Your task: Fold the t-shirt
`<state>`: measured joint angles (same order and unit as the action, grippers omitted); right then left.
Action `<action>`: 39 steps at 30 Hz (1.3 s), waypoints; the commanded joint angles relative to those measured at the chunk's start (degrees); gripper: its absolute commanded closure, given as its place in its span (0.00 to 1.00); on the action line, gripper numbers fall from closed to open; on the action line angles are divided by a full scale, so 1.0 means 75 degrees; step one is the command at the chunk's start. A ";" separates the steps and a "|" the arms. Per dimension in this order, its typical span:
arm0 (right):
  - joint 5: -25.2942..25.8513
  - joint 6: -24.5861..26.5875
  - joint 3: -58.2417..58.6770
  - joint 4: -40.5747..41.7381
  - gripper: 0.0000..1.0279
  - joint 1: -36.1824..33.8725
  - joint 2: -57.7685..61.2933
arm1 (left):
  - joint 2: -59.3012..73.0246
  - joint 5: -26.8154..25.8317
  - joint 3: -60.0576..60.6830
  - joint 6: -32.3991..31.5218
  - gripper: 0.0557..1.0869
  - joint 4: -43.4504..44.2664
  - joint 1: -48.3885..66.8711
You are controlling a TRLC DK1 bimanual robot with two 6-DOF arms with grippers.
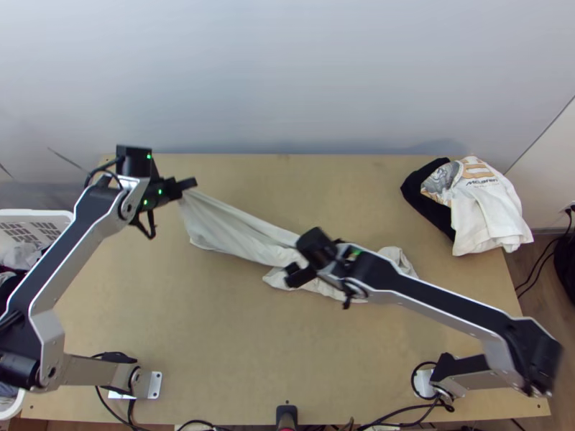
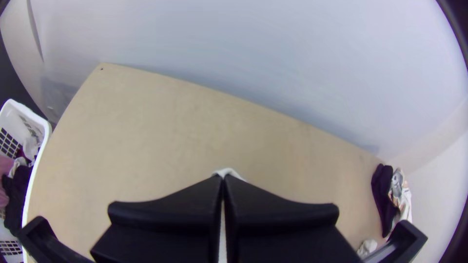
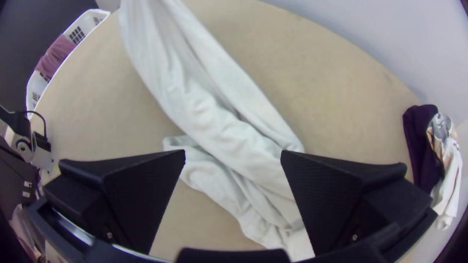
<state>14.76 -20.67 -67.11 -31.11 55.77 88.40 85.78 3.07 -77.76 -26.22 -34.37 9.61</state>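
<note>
The left hand (image 1: 188, 184) is pressed together, pinching one end of the white shirt (image 1: 233, 231) at the far left of the desk (image 1: 215, 337). From there the shirt runs in a long, wrinkly strip toward the near right, and its other end lies bunched on the desk. The right hand (image 1: 296, 276) is spread wide above the bunched part.

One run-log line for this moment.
left black flat-fingered claw: shut on one end of white cloth t-shirt | right black flat-fingered claw: open, over t-shirt | t-shirt: stretched, wrinkled, unfolded
</note>
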 commanded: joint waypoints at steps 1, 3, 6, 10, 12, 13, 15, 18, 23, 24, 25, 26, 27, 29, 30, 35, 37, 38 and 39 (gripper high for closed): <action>-0.0152 0.0002 -0.0966 -0.0094 0.11 0.0709 0.1163 | 0.0938 0.0200 -0.1340 -0.0196 0.96 0.0258 0.0149; -0.0152 0.0002 -0.1188 -0.0141 0.11 0.0756 0.1350 | 0.1383 0.0329 -0.1832 -0.0196 0.96 0.0364 0.0219; -0.0152 0.0013 -0.1435 -0.0187 0.11 0.0838 0.1514 | 0.2122 0.0469 -0.2441 -0.0207 0.96 0.0598 0.0231; -0.0140 0.0189 -0.1552 -0.0187 0.16 0.0943 0.1620 | 0.2930 0.0493 -0.2898 -0.0278 0.57 0.0633 0.0254; -0.0140 0.0201 -0.1575 -0.0187 0.16 0.0955 0.1690 | 0.3118 0.0376 -0.2945 -0.0278 0.24 0.0528 0.0313; -0.0140 0.0201 -0.1587 -0.0187 0.16 0.0967 0.1737 | 0.3141 0.0282 -0.2945 -0.0278 0.17 0.0423 0.0336; -0.0140 0.0201 -0.1634 -0.0187 0.16 0.0967 0.1830 | 0.3118 0.0212 -0.2910 -0.0290 0.09 0.0294 0.0360; -0.0152 0.0201 -0.1763 -0.0187 0.16 0.1002 0.2065 | 0.2918 0.0223 -0.2875 -0.0266 0.06 0.0106 0.0336; -0.0152 0.0189 -0.1962 -0.0187 0.16 0.1131 0.2592 | 0.2333 -0.0058 -0.2804 -0.0243 0.06 -0.0503 -0.0062; -0.0152 0.0177 -0.1974 -0.0187 0.16 0.1154 0.2698 | 0.2192 -0.0199 -0.2687 -0.0243 0.06 -0.0644 -0.0156; -0.0152 0.0166 -0.1997 -0.0187 0.16 0.1166 0.2791 | 0.2028 -0.0292 -0.2500 -0.0231 0.06 -0.0702 -0.0250; -0.0152 0.0166 -0.1997 -0.0187 0.16 0.1166 0.2873 | 0.1840 -0.0398 -0.2218 -0.0207 0.06 -0.0702 -0.0332; -0.0152 0.0154 -0.1997 -0.0187 0.16 0.1154 0.2955 | 0.1676 -0.0445 -0.1949 -0.0161 0.06 -0.0702 -0.0390; -0.0152 0.0154 -0.2009 -0.0187 0.16 0.1131 0.3108 | 0.1430 -0.0491 -0.1410 0.0027 0.06 -0.0702 -0.0437; -0.0152 0.0154 -0.2021 -0.0187 0.16 0.1107 0.3178 | 0.1348 -0.0562 -0.1175 0.0121 0.06 -0.0702 -0.0472; -0.0140 0.0154 -0.2149 -0.0176 0.16 0.1002 0.3459 | 0.1125 -0.0632 -0.0508 0.0203 0.06 -0.0691 -0.0543; -0.0140 0.0154 -0.2185 -0.0176 0.16 0.0990 0.3565 | 0.1114 -0.0632 -0.0425 0.0203 0.06 -0.0691 -0.0543; -0.0140 0.0154 -0.2185 -0.0176 0.16 0.0990 0.3623 | 0.1114 -0.0644 -0.0402 0.0203 0.06 -0.0691 -0.0543; -0.0129 0.0154 -0.2208 -0.0187 0.16 0.0990 0.3670 | 0.1114 -0.0644 -0.0379 0.0203 0.06 -0.0691 -0.0543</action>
<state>13.63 -19.46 -82.78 -32.47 63.57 112.99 95.90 -0.95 -84.77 -25.43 -39.27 6.24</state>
